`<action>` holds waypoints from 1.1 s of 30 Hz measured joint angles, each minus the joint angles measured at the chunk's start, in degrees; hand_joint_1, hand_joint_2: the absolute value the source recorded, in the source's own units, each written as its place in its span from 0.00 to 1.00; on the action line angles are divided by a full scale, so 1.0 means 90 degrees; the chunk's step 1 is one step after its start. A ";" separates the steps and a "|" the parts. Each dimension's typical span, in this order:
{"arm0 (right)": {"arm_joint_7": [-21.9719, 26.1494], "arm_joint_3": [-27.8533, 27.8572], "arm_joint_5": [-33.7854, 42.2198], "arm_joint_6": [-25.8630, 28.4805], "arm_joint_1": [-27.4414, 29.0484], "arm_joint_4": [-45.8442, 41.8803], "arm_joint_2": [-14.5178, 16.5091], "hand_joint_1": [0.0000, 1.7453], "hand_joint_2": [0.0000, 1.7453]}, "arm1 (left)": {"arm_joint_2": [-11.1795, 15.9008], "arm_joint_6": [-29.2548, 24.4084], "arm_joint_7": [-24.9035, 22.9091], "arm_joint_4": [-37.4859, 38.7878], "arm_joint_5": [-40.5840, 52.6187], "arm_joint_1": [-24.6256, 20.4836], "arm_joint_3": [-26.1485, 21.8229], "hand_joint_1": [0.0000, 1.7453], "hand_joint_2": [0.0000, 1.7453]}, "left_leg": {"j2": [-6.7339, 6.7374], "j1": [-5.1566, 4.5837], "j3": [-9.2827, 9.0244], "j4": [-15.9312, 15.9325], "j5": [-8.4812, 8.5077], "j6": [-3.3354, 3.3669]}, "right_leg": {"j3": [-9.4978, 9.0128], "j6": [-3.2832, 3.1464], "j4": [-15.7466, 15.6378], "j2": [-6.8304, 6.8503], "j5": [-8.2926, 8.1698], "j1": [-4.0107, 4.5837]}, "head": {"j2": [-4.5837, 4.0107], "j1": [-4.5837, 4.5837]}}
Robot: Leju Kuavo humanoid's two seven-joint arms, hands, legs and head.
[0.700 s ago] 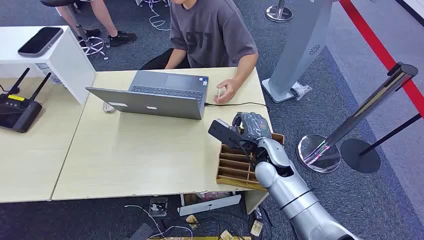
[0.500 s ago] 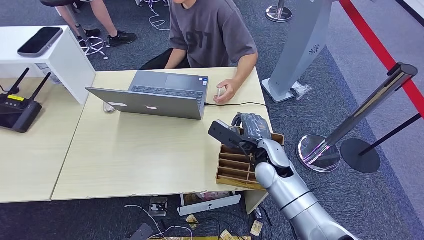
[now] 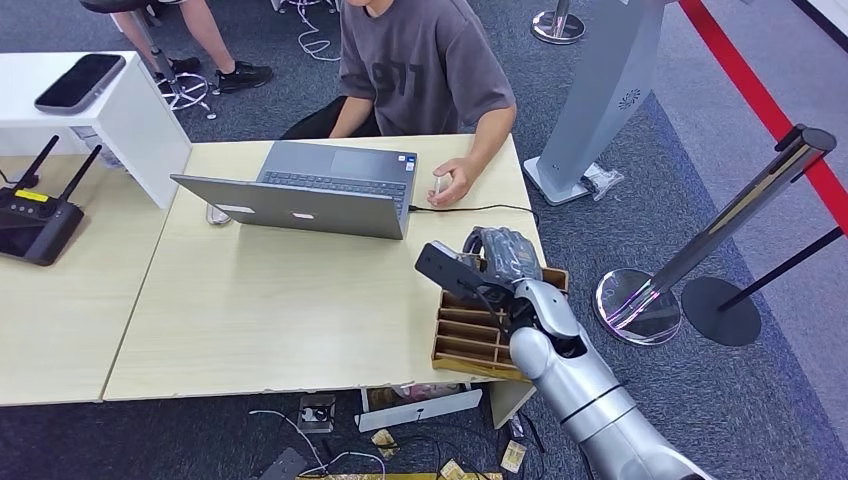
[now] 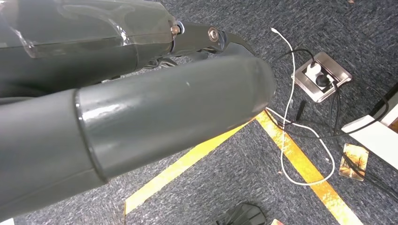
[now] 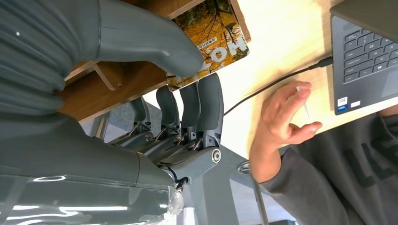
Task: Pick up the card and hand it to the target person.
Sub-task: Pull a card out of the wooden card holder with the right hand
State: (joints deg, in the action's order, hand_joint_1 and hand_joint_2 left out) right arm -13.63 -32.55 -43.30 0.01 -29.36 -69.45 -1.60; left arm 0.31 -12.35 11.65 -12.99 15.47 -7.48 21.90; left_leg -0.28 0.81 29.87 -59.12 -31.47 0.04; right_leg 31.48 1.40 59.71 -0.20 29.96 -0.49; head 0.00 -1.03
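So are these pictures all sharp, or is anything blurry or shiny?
Head view: evenly lit and sharp, with bright glare on the chrome post. Left wrist view: the left hand looms close and soft. Right wrist view: the card reads clearly; the person's hand is slightly blurred.

The card (image 5: 213, 33) reads "ON"; the person's shirt (image 3: 420, 70) shows "97".

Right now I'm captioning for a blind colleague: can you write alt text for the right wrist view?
The robot's right hand pinches a card printed with autumn leaves at a wooden rack. Past it, a seated person's hand rests on the table beside a laptop.
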 joint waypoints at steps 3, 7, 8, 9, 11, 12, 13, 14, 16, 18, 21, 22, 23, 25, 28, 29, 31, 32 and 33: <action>-0.0005 -0.0002 -0.0002 -0.0006 0.0025 -0.0045 0.0010 0.71 1.00 | 0.0000 0.0007 0.0000 0.0001 0.0000 0.0001 0.0000 0.00 0.00 | 0.0000 0.0000 0.0000 0.0000 0.0000 0.0000 | 0.0000 0.0000 0.0000 0.0000 0.0000 0.0000 | 0.0000 0.0000; -0.0008 -0.0002 -0.0006 -0.0015 0.0037 -0.0092 0.0030 0.73 1.00 | 0.0000 0.0010 0.0000 0.0001 -0.0002 0.0002 0.0000 0.00 0.00 | 0.0000 0.0000 0.0001 0.0000 0.0000 0.0000 | 0.0000 0.0000 0.0000 0.0000 0.0000 0.0000 | 0.0000 0.0000; -0.0008 -0.0003 -0.0007 -0.0017 0.0038 -0.0096 0.0037 0.73 1.00 | 0.0000 0.0014 0.0000 0.0001 -0.0002 0.0003 0.0000 0.00 0.00 | 0.0000 0.0000 0.0001 0.0000 0.0000 0.0000 | 0.0000 0.0000 0.0000 0.0000 0.0000 0.0000 | 0.0000 0.0000; -0.0008 -0.0004 -0.0007 -0.0021 0.0038 -0.0098 0.0042 0.74 1.00 | 0.0000 0.0019 0.0000 0.0001 -0.0002 0.0003 0.0000 0.00 0.00 | 0.0000 0.0000 0.0001 0.0000 0.0000 0.0000 | 0.0000 0.0000 0.0000 0.0000 0.0000 0.0000 | 0.0000 0.0000; -0.0008 -0.0005 -0.0008 -0.0030 0.0039 -0.0099 0.0046 0.75 1.00 | 0.0000 0.0028 0.0000 0.0001 -0.0002 0.0004 0.0000 0.00 0.00 | 0.0000 0.0000 0.0001 0.0000 0.0000 0.0000 | 0.0000 0.0000 0.0000 0.0000 0.0000 0.0000 | 0.0000 0.0000; -0.0008 -0.0005 -0.0008 -0.0033 0.0039 -0.0100 0.0046 0.75 1.00 | 0.0000 0.0031 0.0000 0.0001 -0.0002 0.0004 0.0000 0.00 0.00 | 0.0000 0.0000 0.0001 0.0000 0.0000 0.0000 | 0.0000 0.0000 0.0000 0.0000 0.0000 0.0000 | 0.0000 0.0000; -0.0008 -0.0006 -0.0009 -0.0036 0.0039 -0.0101 0.0046 0.76 1.00 | 0.0000 0.0032 0.0000 0.0001 -0.0002 0.0004 0.0000 0.00 0.00 | 0.0000 0.0000 0.0001 0.0000 0.0000 0.0000 | 0.0000 0.0000 0.0000 0.0000 0.0000 0.0000 | 0.0000 0.0000; -0.0007 -0.0007 -0.0009 -0.0039 0.0040 -0.0101 0.0046 0.77 1.00 | 0.0000 0.0034 -0.0001 0.0001 -0.0002 0.0004 0.0000 0.00 0.00 | 0.0000 0.0000 0.0001 0.0000 0.0000 0.0000 | 0.0000 0.0000 0.0000 0.0000 0.0000 0.0000 | 0.0000 0.0000; -0.0007 -0.0007 -0.0010 -0.0042 0.0040 -0.0101 0.0047 0.78 1.00 | 0.0000 0.0036 -0.0002 0.0001 -0.0002 0.0004 0.0000 0.00 0.00 | 0.0000 0.0000 0.0000 0.0000 0.0000 0.0000 | 0.0000 0.0000 0.0000 0.0000 0.0000 0.0000 | 0.0000 0.0000; -0.0007 -0.0007 -0.0009 -0.0044 0.0040 -0.0101 0.0048 0.78 1.00 | 0.0000 0.0037 -0.0002 0.0002 -0.0002 0.0004 0.0000 0.00 0.00 | 0.0000 0.0000 0.0000 0.0000 0.0000 0.0000 | 0.0000 0.0000 0.0000 0.0000 0.0000 0.0000 | 0.0000 0.0000; -0.0007 -0.0007 -0.0007 -0.0045 0.0041 -0.0101 0.0049 0.79 1.00 | 0.0000 0.0039 0.0000 0.0003 0.0000 0.0004 0.0000 0.00 0.00 | 0.0000 0.0000 0.0000 0.0000 0.0000 0.0000 | 0.0000 0.0000 0.0000 0.0000 0.0000 0.0000 | 0.0000 0.0000; -0.0007 -0.0007 -0.0007 -0.0045 0.0040 -0.0101 0.0049 0.79 1.00 | 0.0000 0.0039 0.0000 0.0003 0.0000 0.0004 0.0000 0.00 0.00 | 0.0000 0.0000 0.0000 0.0000 0.0000 0.0000 | 0.0000 0.0000 0.0000 0.0000 0.0000 0.0000 | 0.0000 0.0000; -0.0007 -0.0007 -0.0006 -0.0045 0.0040 -0.0102 0.0049 0.80 1.00 | 0.0000 0.0039 0.0000 0.0003 0.0000 0.0004 0.0000 0.00 0.00 | 0.0000 0.0000 0.0000 0.0000 0.0000 0.0000 | 0.0000 0.0000 0.0000 0.0000 0.0000 0.0000 | 0.0000 0.0000; -0.0008 -0.0006 -0.0005 -0.0042 0.0036 -0.0115 0.0047 0.82 1.00 | 0.0000 0.0039 0.0000 0.0003 0.0004 0.0004 0.0000 0.00 0.00 | 0.0000 0.0000 -0.0001 0.0000 0.0000 0.0000 | 0.0000 0.0000 0.0000 0.0000 0.0000 0.0000 | 0.0000 0.0000; -0.0037 -0.0001 -0.0012 -0.0041 0.0029 -0.0179 0.0043 0.84 1.00 | 0.0000 0.0039 0.0000 0.0003 0.0016 0.0005 0.0000 0.00 0.00 | 0.0000 0.0000 -0.0001 0.0000 0.0000 0.0000 | 0.0000 0.0000 0.0000 0.0000 0.0000 0.0000 | 0.0000 0.0000; -0.0066 0.0002 -0.0022 -0.0049 0.0028 -0.0217 0.0040 0.84 1.00 | 0.0001 0.0039 0.0000 0.0004 0.0024 0.0005 0.0000 0.00 0.00 | 0.0000 0.0000 -0.0001 0.0000 0.0000 0.0000 | 0.0000 0.0000 0.0000 0.0000 0.0000 0.0000 | 0.0000 0.0000; -0.0135 0.0007 -0.0054 -0.0083 0.0015 -0.0316 0.0028 0.84 1.00 | 0.0002 0.0039 0.0000 0.0006 0.0044 0.0006 0.0000 0.00 0.00 | 0.0000 0.0000 -0.0001 0.0000 0.0000 0.0000 | 0.0000 0.0000 0.0000 0.0000 0.0000 0.0000 | 0.0000 0.0000; -0.0166 0.0009 -0.0072 -0.0106 0.0003 -0.0373 0.0017 0.84 1.00 | 0.0002 0.0039 0.0000 0.0008 0.0057 0.0006 0.0000 0.00 0.00 | 0.0000 0.0000 -0.0001 0.0000 0.0000 0.0000 | 0.0000 0.0000 0.0000 -0.0001 0.0000 0.0000 | 0.0000 0.0000; -0.0192 0.0010 -0.0086 -0.0127 -0.0013 -0.0427 0.0004 0.83 1.00 | 0.0001 0.0039 0.0000 0.0009 0.0066 0.0006 0.0000 0.00 0.00 | 0.0000 0.0000 -0.0001 0.0000 0.0000 0.0000 | 0.0000 0.0000 0.0000 -0.0001 0.0000 0.0000 | 0.0000 0.0000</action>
State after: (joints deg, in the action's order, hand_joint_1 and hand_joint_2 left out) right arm -15.36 -32.45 -44.07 -1.14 -29.47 -73.29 -1.56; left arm 0.32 -12.00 11.65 -12.91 16.07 -7.43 21.90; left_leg -0.27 0.80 29.86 -59.13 -31.47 0.04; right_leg 31.48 1.40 59.71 -0.21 29.96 -0.49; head 0.00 -1.03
